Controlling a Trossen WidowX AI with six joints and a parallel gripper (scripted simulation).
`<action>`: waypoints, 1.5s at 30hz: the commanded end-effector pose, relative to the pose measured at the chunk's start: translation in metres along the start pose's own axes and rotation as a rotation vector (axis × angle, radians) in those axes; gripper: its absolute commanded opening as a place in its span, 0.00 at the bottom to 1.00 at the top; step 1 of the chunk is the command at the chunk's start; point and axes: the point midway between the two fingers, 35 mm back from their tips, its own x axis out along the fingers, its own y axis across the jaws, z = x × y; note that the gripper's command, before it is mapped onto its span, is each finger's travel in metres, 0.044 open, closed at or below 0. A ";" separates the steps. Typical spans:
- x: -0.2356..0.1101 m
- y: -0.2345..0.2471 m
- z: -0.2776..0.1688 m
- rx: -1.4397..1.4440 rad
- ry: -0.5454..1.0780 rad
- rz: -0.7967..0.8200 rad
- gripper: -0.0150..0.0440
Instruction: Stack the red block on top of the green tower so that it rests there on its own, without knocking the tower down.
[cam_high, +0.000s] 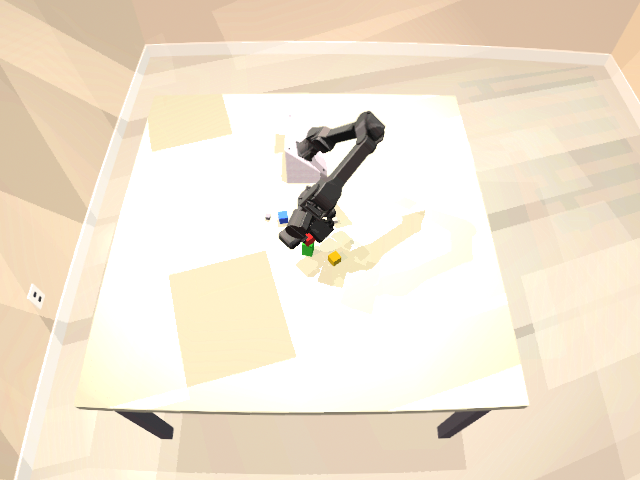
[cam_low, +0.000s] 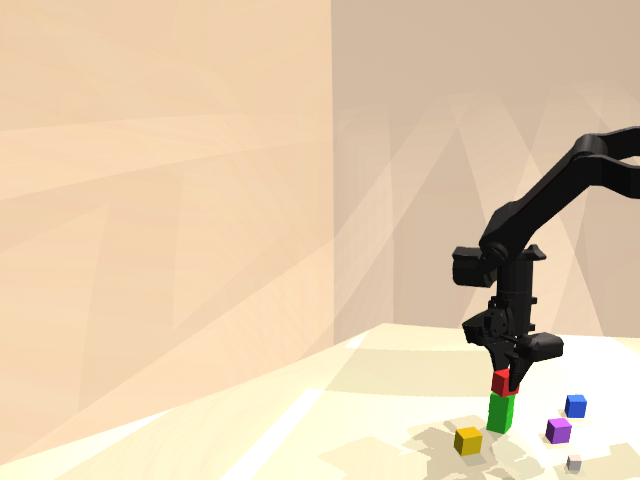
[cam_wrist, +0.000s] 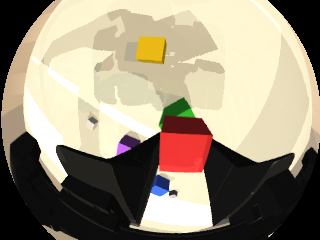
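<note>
Gripping red block (cam_low: 500, 382) | gripper (cam_low: 506, 383) clamped on its sides, partly closed | block sits at green tower (cam_low: 499, 413) top; contact unclear

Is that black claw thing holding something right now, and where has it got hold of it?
Yes: the tool is shut on the red block, its two fingers pressing opposite side faces, with the block at the top of the green tower.

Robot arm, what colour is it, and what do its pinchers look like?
The arm is matte black all over, built from chunky, boxy links. Its gripper has two dark, wedge-shaped fingers tapering to points. No loose cables, stickers or markings show.
</note>
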 end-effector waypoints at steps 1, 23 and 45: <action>0.001 0.000 0.000 0.004 -0.003 0.001 0.25; 0.000 0.000 0.000 0.002 0.000 0.000 0.43; 0.000 0.000 0.000 0.002 0.000 0.000 1.00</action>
